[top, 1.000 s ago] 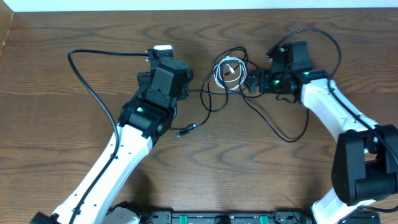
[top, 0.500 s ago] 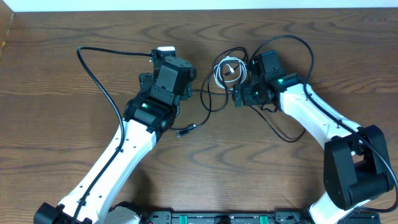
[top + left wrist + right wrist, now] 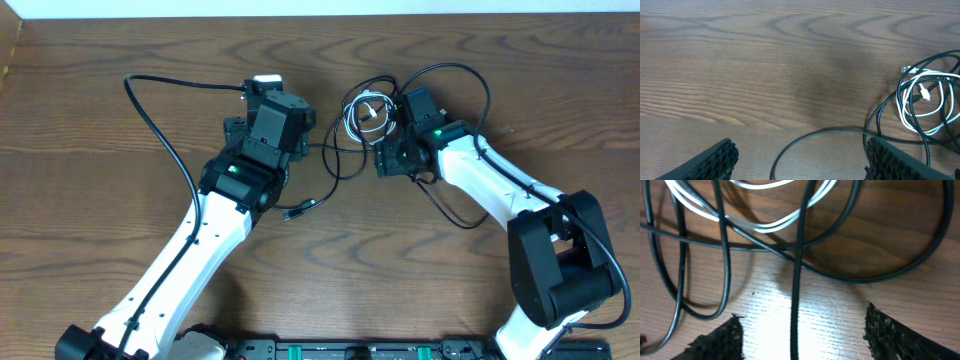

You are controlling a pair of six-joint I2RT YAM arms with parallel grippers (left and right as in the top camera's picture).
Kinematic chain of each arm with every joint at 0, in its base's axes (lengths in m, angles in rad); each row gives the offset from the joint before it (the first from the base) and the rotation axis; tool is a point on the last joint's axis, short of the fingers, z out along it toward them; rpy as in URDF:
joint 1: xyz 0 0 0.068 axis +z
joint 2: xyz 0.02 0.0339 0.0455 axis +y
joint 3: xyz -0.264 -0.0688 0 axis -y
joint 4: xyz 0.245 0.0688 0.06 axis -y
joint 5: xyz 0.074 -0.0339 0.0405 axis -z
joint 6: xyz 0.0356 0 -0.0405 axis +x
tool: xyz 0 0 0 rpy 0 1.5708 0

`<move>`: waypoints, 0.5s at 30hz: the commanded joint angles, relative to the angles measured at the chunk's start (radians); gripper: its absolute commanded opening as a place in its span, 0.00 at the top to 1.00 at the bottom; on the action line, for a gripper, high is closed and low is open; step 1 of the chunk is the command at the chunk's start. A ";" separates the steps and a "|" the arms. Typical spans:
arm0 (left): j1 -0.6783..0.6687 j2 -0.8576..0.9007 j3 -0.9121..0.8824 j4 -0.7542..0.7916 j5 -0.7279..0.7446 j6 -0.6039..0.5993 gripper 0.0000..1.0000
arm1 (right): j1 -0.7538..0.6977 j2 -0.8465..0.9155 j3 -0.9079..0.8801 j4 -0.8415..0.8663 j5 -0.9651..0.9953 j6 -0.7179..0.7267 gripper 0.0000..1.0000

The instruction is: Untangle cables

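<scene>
- Cables?
- Black cable (image 3: pixel 795 330) and white cable (image 3: pixel 368 112) tangled mid-surface (image 3: pixel 100 250). White one coiled inside the knot. Black tail runs out toward the near left, plug pointing that way.
- Tools?
- Left tool (image 3: pixel 800 147) wide, holding nothing, just left of the knot. Right tool (image 3: pixel 801 312) wide, straddling one black strand, no grip.

Black cable (image 3: pixel 830 130) tangled around coiled white cable (image 3: pixel 348 122).
</scene>
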 commanded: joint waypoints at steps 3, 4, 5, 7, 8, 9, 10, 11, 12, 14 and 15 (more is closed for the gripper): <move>0.005 0.008 0.022 -0.008 -0.002 -0.002 0.17 | 0.010 0.003 0.018 -0.002 0.013 0.011 0.57; 0.005 0.008 0.022 -0.010 -0.002 -0.002 0.17 | 0.010 0.003 0.018 -0.002 0.013 0.011 0.66; 0.005 0.008 0.022 -0.010 -0.002 -0.002 0.17 | 0.010 0.003 0.018 -0.002 0.016 0.011 0.73; 0.005 0.008 0.022 -0.013 -0.002 -0.002 0.17 | 0.010 0.003 0.018 -0.002 0.019 0.013 0.99; 0.005 0.008 0.022 -0.014 -0.002 -0.002 0.17 | 0.010 0.003 0.018 -0.002 0.020 0.014 0.99; 0.005 0.008 0.022 -0.014 -0.002 -0.002 0.16 | 0.010 0.003 0.018 -0.002 0.020 0.014 0.99; 0.005 0.008 0.022 -0.014 -0.002 -0.002 0.17 | 0.010 0.003 0.018 -0.002 0.020 0.014 0.99; 0.005 0.008 0.022 -0.014 -0.002 -0.002 0.17 | 0.010 0.003 0.018 -0.002 0.019 0.014 0.99; 0.005 0.008 0.022 -0.014 -0.002 -0.002 0.16 | 0.010 0.003 0.018 -0.005 0.019 0.014 0.99; 0.005 0.008 0.022 -0.014 -0.002 -0.002 0.17 | 0.008 -0.005 0.023 -0.018 0.019 0.014 0.99; 0.005 0.008 0.022 -0.014 -0.002 -0.002 0.16 | 0.007 -0.012 0.028 -0.031 0.019 0.014 0.99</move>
